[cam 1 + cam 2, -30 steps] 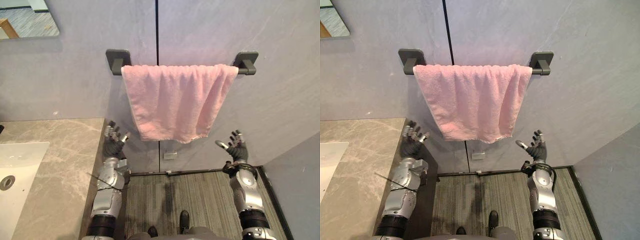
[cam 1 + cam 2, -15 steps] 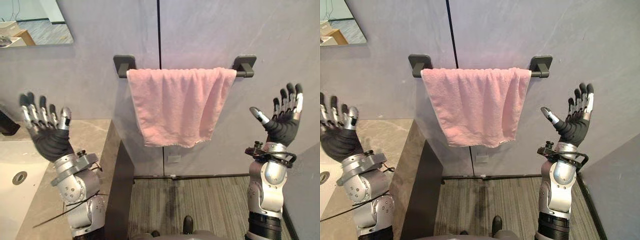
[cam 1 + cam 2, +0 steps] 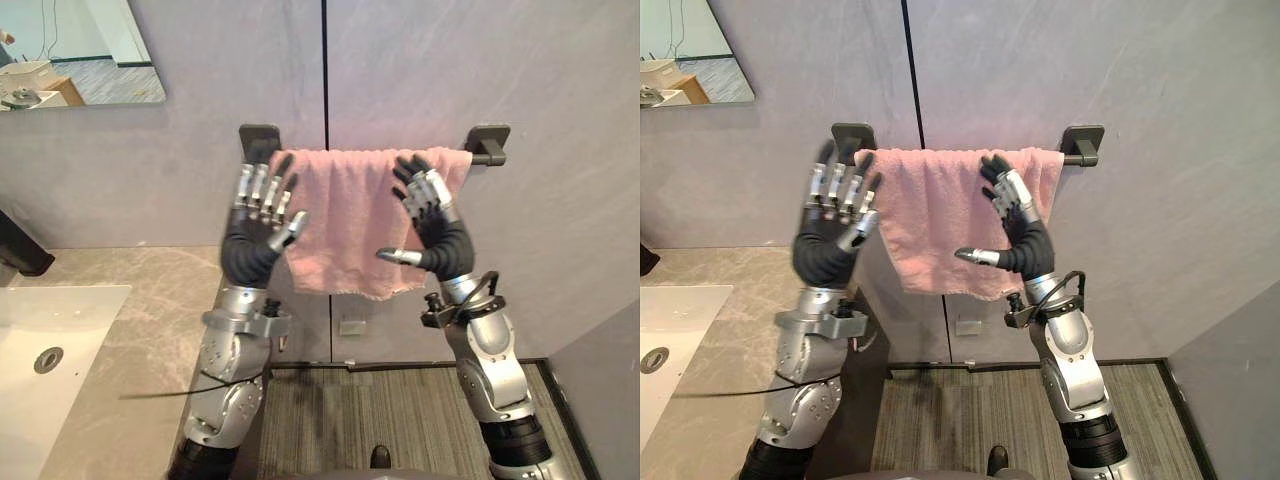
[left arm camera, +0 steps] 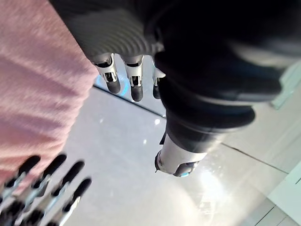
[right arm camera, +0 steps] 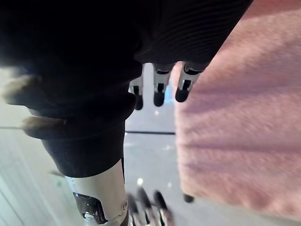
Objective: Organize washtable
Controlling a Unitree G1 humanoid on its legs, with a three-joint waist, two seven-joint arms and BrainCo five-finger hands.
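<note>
A pink towel (image 3: pixel 345 230) hangs folded over a dark wall rail, whose right bracket (image 3: pixel 487 143) sticks out past the cloth. Both hands are raised in front of the towel, palms toward the wall. My left hand (image 3: pixel 258 215) is at the towel's left edge, fingers straight and spread, thumb out. My right hand (image 3: pixel 430 225) is at the towel's right part, fingers straight too. In the left wrist view the towel (image 4: pixel 33 94) lies just past the straight fingers (image 4: pixel 122 75). The right wrist view has the towel (image 5: pixel 235 132) beside the fingers (image 5: pixel 160 89). Neither hand holds cloth.
A marble counter (image 3: pixel 150 310) with a white sink (image 3: pixel 40 340) stands at the left, below a mirror (image 3: pixel 80 50). A dark tap (image 3: pixel 20 250) shows at the left edge. Striped flooring (image 3: pixel 360 410) lies below the towel, and a grey side wall (image 3: pixel 600 400) closes the right.
Both hands have swung in from the far sides to stand close together in front of the towel. The camera has shifted slightly, so the rail sits a little lower in view.
</note>
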